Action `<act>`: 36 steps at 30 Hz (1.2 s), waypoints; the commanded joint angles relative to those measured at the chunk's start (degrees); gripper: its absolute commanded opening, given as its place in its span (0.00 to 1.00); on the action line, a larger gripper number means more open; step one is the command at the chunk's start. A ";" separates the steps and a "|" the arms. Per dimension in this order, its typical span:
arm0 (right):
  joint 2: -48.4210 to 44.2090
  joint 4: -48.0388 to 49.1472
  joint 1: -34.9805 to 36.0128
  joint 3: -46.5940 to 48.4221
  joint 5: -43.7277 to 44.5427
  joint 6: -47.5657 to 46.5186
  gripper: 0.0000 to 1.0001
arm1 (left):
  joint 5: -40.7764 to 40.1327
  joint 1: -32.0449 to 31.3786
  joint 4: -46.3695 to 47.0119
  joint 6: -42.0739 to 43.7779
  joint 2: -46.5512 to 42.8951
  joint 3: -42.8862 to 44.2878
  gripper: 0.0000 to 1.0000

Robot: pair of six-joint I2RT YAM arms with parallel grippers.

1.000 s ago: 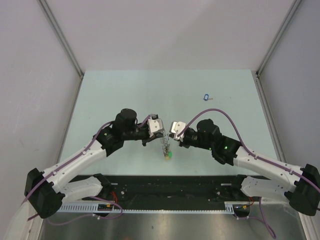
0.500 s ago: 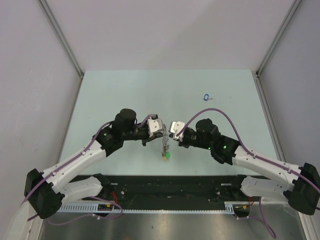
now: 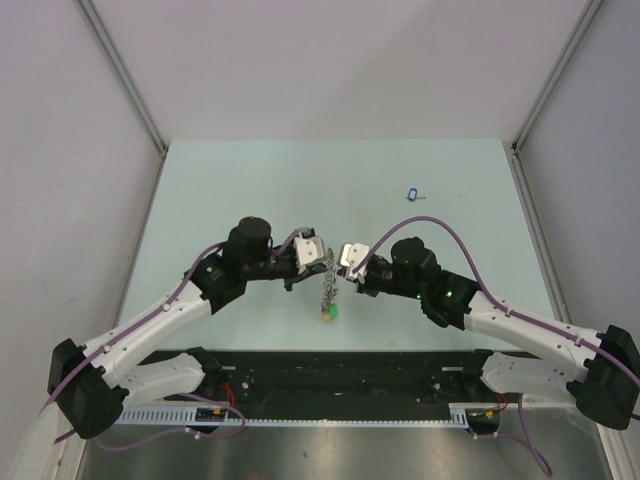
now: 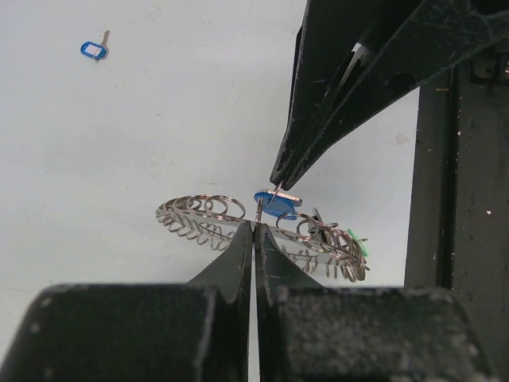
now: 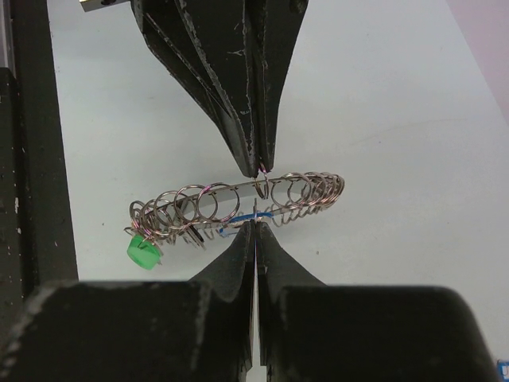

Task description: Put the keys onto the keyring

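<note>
Robot lab test cell. Left arm [image 3: 160,325] & right arm [image 3: 520,325], white-and-black w/ purple cables [image 3: 440,227], are bolted to a black rail [image 3: 340,382] at the near edge, slotted cable duct [image 3: 300,418] nearer still. Bare pale-green tabletop [image 3: 250,190], boxed in left, right & far by plain grey panels [image 3: 330,70] w/ aluminium struts [image 3: 122,70].

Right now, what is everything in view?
keyring: one, silver, fringed with small rings, held between both arms
held key: one, blue tag, pinched against the keyring
loose key: one, blue tag, lying on the table, far right
green tag: one, green, hanging at the keyring's end
table: one, pale green, under everything
base strip: one, black, table's near edge
left fingers: two, black, shut on the keyring
right fingers: two, black, shut on the held key
</note>
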 commanded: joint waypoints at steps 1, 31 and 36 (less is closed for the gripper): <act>0.27 2.05 -0.15 0.92 -0.35 0.31 0.00 | 2.50 -0.01 3.52 1.24 -1.52 0.15 0.00; -0.26 2.23 -0.76 0.92 -0.44 1.36 0.00 | 2.24 0.08 3.70 1.59 -1.43 -0.20 0.00; -0.17 2.32 -0.76 1.00 -0.70 1.36 0.00 | 2.68 0.08 3.70 1.68 -1.08 -0.12 0.01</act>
